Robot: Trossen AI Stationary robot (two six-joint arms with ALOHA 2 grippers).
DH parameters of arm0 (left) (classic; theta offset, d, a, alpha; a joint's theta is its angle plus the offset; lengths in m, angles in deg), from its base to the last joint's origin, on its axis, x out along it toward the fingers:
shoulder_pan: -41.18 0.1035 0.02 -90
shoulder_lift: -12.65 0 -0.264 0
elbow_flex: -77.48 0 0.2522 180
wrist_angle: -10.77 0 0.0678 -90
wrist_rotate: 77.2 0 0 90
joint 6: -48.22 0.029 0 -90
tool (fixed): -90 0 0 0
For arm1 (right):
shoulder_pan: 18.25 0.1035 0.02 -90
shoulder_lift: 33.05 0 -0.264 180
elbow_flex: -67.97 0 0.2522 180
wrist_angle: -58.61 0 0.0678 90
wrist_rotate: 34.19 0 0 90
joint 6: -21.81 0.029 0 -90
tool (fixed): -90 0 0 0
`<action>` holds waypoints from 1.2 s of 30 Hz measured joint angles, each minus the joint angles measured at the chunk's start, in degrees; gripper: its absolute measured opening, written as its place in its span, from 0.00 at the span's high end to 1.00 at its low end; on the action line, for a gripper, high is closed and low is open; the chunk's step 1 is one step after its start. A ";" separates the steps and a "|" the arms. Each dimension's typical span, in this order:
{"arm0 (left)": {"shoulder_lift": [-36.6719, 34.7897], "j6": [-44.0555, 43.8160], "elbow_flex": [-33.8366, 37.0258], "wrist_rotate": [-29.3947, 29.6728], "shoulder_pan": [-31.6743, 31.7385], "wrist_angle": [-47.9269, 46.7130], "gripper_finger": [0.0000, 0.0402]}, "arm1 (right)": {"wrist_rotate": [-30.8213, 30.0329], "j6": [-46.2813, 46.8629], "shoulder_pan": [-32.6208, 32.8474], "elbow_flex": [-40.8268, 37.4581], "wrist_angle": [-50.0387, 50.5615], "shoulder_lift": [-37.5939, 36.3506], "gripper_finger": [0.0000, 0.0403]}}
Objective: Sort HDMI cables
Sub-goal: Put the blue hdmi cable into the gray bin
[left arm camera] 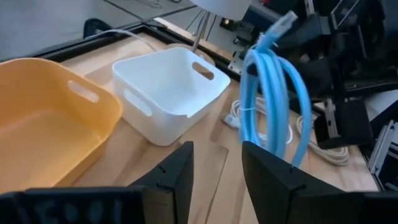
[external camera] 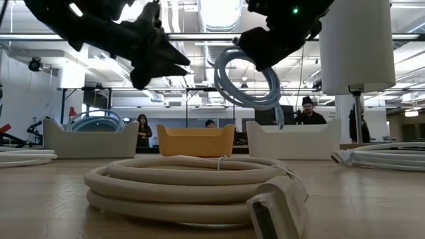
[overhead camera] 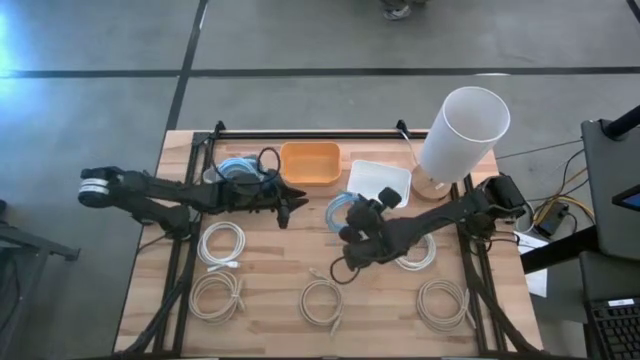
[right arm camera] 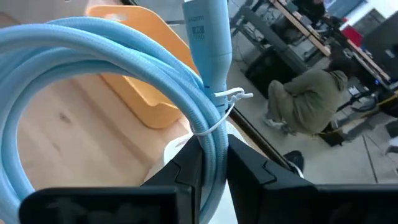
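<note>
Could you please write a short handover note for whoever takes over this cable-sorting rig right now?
Right gripper: shut on a light blue cable coil, lifted above the table near the white bin.
Left gripper: open, empty, raised in front of the orange bin.
Done: at least one blue coil lies in the left bin; the orange bin looks empty.
Left: the held coil needs placing; five pale coils wait on the table, one partly under the right arm.
</note>
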 joint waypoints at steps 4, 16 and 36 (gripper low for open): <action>5.60 -0.25 0.00 -2.63 -0.26 8.48 0.66 | -1.14 -0.06 -1.80 -0.04 -1.11 0.02 0.87; 17.90 -1.77 -2.36 -9.46 -0.44 23.17 0.66 | -1.22 -1.47 -3.47 -0.04 -1.60 0.02 0.87; 15.80 -2.25 -3.96 -9.15 -0.44 14.14 0.66 | -0.49 -5.42 -3.32 -0.11 -2.53 0.02 0.87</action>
